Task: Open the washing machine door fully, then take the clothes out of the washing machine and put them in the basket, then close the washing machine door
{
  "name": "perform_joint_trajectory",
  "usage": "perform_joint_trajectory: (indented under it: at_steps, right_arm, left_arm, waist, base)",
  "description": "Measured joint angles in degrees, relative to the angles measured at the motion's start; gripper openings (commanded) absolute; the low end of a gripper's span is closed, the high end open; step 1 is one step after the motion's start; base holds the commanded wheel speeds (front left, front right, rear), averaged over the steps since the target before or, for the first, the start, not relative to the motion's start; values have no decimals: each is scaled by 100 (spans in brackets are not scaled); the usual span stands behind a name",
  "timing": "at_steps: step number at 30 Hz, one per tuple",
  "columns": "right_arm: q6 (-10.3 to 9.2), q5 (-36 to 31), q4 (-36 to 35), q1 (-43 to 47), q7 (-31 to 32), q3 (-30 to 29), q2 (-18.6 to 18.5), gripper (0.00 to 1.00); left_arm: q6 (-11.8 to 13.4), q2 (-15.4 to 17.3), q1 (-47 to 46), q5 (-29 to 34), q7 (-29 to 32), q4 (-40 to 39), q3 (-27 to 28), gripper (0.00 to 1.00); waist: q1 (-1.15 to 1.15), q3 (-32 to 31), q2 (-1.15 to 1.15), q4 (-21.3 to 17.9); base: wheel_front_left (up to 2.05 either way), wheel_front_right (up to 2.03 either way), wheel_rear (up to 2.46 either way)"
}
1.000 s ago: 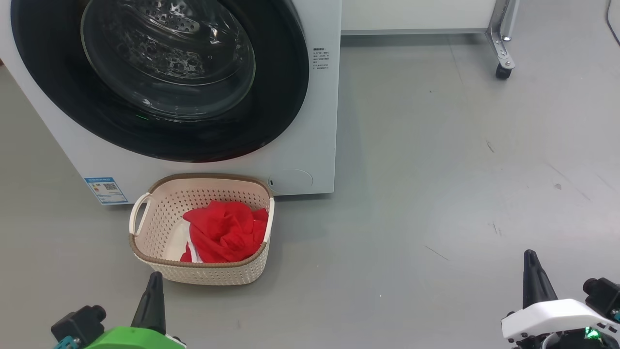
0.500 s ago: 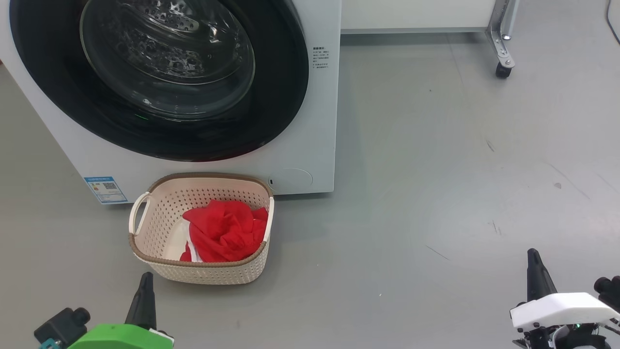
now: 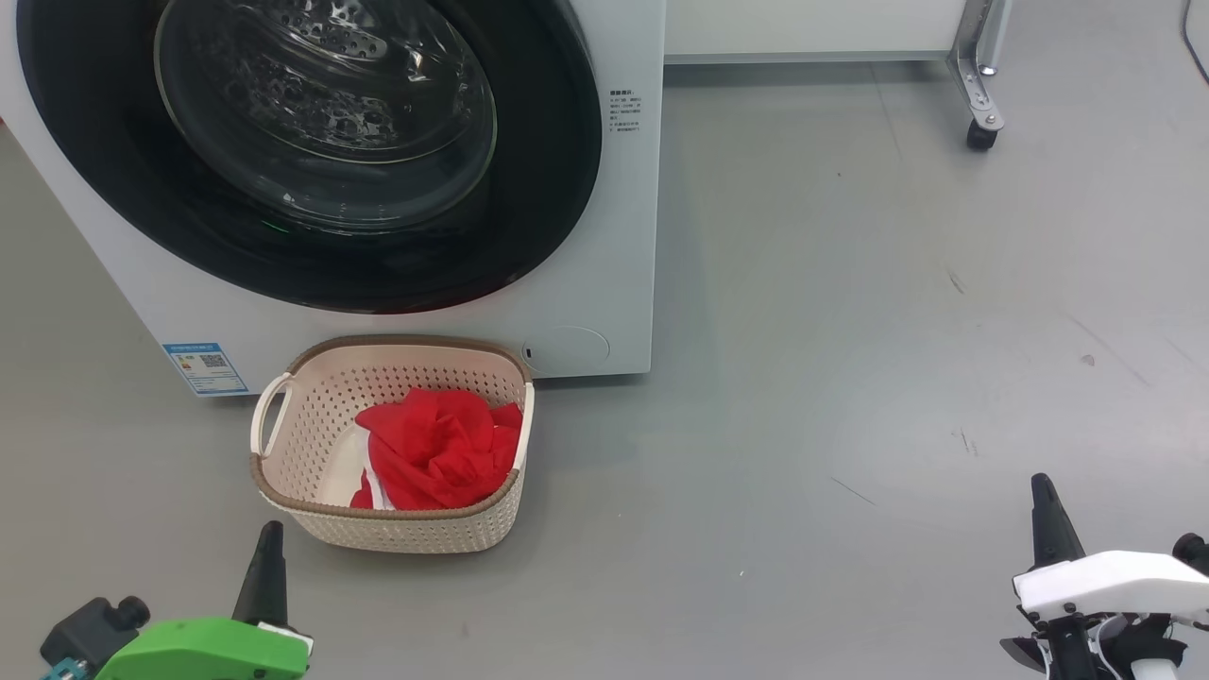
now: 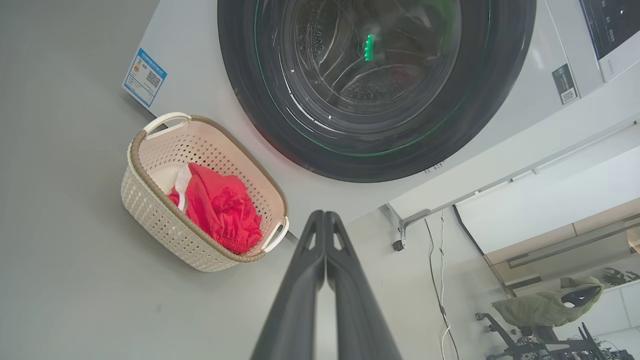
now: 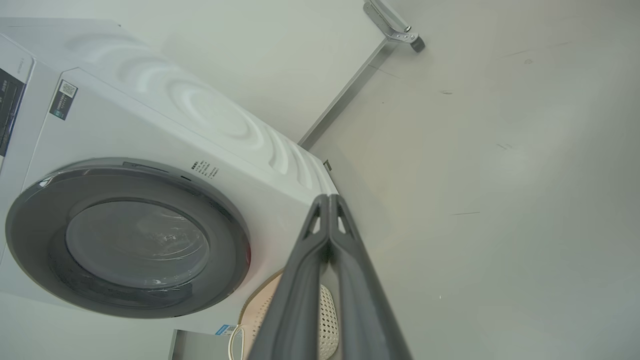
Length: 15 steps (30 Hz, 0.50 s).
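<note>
Beneath the clothes [image 3: 436, 458], basket [image 3: 310, 436] floor partly hidden

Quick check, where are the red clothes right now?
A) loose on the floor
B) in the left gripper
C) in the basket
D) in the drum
C: the red clothes lie heaped inside the basket, which stands just in front of the washing machine.

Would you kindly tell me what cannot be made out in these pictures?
Head view: washing machine door top cut off by the edge.
Head view: blue label print too small to read.
Right wrist view: basket mostly behind the right end effector.
Head view: clothes bunched; count unclear.
</note>
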Motion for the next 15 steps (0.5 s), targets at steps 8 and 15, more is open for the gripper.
perform_joint_trajectory:
  at_steps: [8,15]
  right_arm:
    - [59,635,90,-124,172,-127,42,0]
    - [119,1120,158,-204,304,-210,80,0]
  left_arm:
    - [0,14,-73,-603,167,-5,129,0]
    - [0,21,-94,-1023,298,-5,193,0]
  waist:
    - [0,8,0,-2]
    - [0,15,0,-4]
  base:
    - [0,0,0]
    - [0,0,0]
